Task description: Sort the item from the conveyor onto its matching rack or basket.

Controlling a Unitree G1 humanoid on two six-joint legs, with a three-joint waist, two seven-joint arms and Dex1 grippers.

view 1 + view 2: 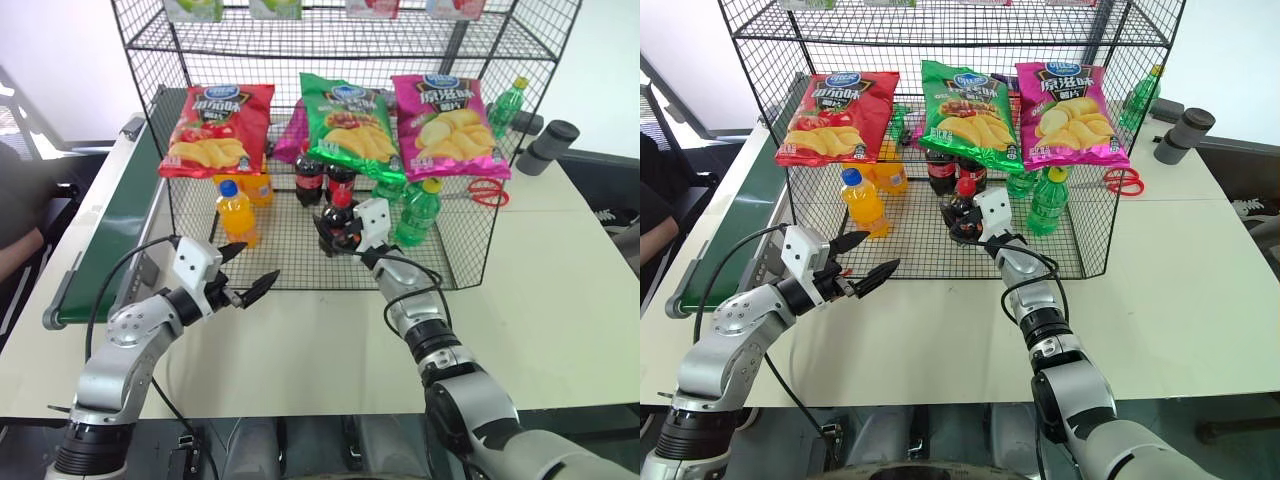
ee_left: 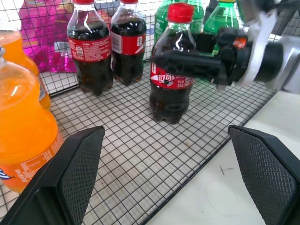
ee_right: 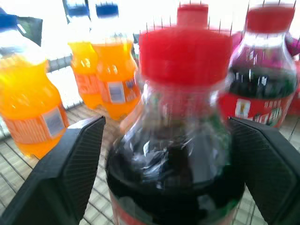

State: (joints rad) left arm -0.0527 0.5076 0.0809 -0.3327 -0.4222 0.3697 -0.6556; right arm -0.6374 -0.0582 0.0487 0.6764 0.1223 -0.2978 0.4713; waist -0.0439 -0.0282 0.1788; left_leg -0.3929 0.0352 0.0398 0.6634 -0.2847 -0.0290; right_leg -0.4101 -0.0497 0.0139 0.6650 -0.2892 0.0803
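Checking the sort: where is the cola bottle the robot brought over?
The cola bottle stands on the rack floor near its front edge, between the right gripper fingers, just ahead of two matching colas.

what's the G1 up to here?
It is sorting drinks into the black wire rack. The right tool is inside the rack with its fingers standing on either side of a cola bottle, which stands upright on the grid floor in front of two more colas; in the right wrist view there are gaps between fingers and bottle, so it looks let go. The left tool hovers open and empty at the rack's front edge, near the orange soda. The conveyor lies to the robot's left.
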